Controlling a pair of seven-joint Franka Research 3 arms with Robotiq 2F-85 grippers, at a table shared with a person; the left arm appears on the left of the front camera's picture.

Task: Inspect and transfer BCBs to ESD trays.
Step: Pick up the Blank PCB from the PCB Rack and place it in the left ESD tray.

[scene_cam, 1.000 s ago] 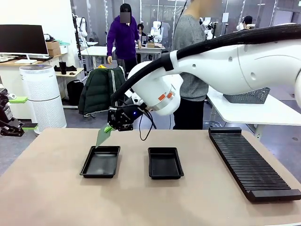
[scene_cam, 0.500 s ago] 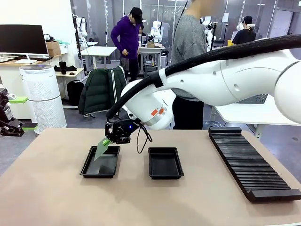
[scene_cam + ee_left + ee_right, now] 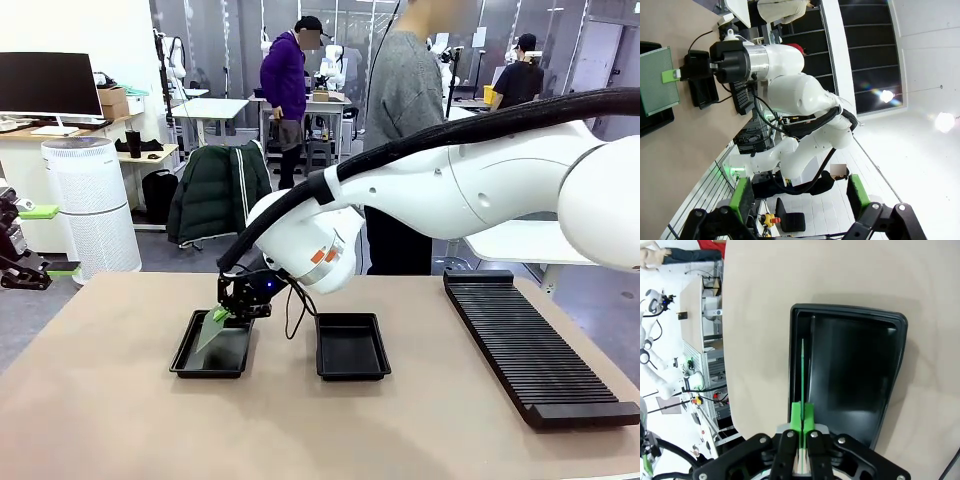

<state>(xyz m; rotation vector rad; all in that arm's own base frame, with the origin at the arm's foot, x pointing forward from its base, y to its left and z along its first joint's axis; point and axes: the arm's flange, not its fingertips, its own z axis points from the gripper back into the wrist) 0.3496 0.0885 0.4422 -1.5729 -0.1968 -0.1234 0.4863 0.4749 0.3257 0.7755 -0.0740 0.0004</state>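
A green BCB hangs tilted, its lower edge down inside the left ESD tray. My right gripper is shut on the board's upper edge. In the right wrist view the BCB appears edge-on between the shut fingers of the right gripper, over the tray close to one long wall. The second ESD tray lies just right of the first. My left gripper rests at the table's far left edge, open and holding nothing. From the left wrist view the BCB shows its speckled face.
A long black ribbed rack lies along the table's right side. A person in a grey top stands at the far side behind my right arm. A white cylindrical appliance stands off the table's left corner.
My right arm has come down and slightly left with the BCB, from above the left tray's far rim to having the board's lower edge inside the tray. The left gripper has not moved.
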